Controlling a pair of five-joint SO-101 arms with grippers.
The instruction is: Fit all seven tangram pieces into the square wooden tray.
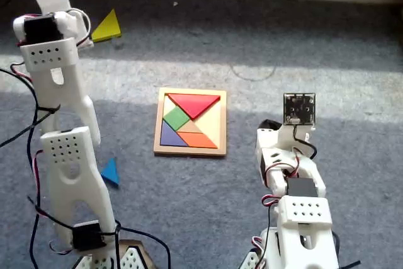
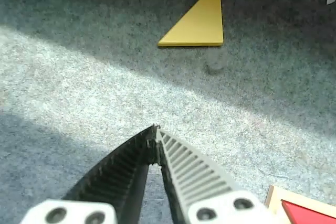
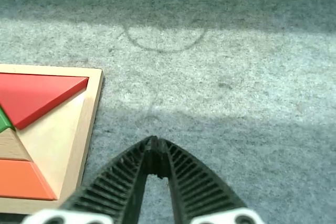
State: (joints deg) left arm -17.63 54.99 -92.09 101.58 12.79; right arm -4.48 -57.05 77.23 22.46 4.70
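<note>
The square wooden tray (image 1: 191,151) lies mid-carpet holding a red triangle (image 1: 192,104), a green square (image 1: 175,118), a purple triangle (image 1: 170,135), an orange piece (image 1: 200,140) and a tan triangle (image 1: 187,126); its right side is bare wood. A yellow triangle (image 1: 107,27) lies at the far left; in the left wrist view the yellow triangle (image 2: 198,20) is ahead of my left gripper (image 2: 156,132), which is shut and empty. A small blue triangle (image 1: 110,172) rests beside the left arm. My right gripper (image 3: 153,142) is shut over carpet, just right of the tray (image 3: 89,124).
Grey carpet covers the whole work area, with a bright sunlit band across the middle. The left arm (image 1: 60,124) stretches along the left side; the right arm (image 1: 293,181) stands at the lower right. Cables trail at the left edge.
</note>
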